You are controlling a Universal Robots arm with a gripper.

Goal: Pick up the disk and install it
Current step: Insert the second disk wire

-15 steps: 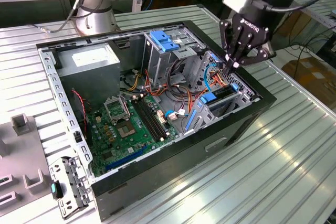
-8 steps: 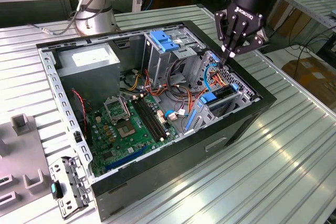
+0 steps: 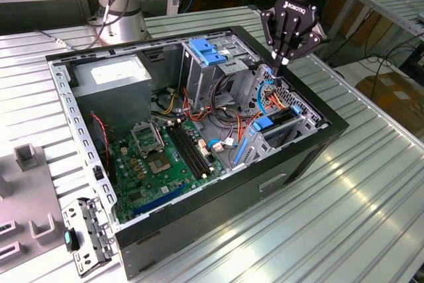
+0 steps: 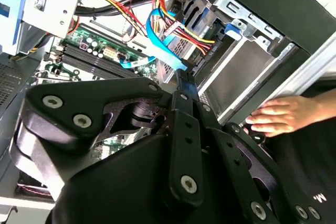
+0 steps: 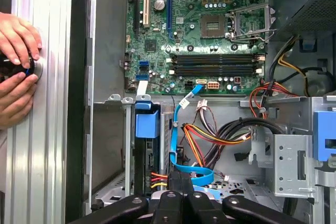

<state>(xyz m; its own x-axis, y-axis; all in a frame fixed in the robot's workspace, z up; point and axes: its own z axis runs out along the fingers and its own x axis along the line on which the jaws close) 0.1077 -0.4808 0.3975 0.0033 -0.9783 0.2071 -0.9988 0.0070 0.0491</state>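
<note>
One big slatted metal table (image 3: 371,183) carries everything, with plenty of bare surface on the exterior view's right. On it lies the open computer case (image 3: 318,144), its side off, its black rim framing the interior. Inside, at the exterior view's left, sits the grey power supply (image 3: 116,77); beside it, the green motherboard (image 3: 165,164) lies flat with open air above it.

Now the gripper (image 3: 283,59): it hangs over the case's right-hand rim, fingers pinched together with nothing visible between them. Tight quarters here, with the rim on one side and the drive cage walls on the other. In the second wrist view the closed tips (image 4: 184,77) sit right at a blue ribbon cable (image 4: 157,43); whether they touch it, I cannot tell.

The disk (image 3: 273,122) stands on edge in the drive cage near that rim, blue frame up. The first wrist view looks straight down on its blue tab (image 5: 147,124).

Outside the case wall, that view adds a person's hands (image 5: 16,66) resting on the table; the second wrist view catches one hand (image 4: 283,115).
</note>
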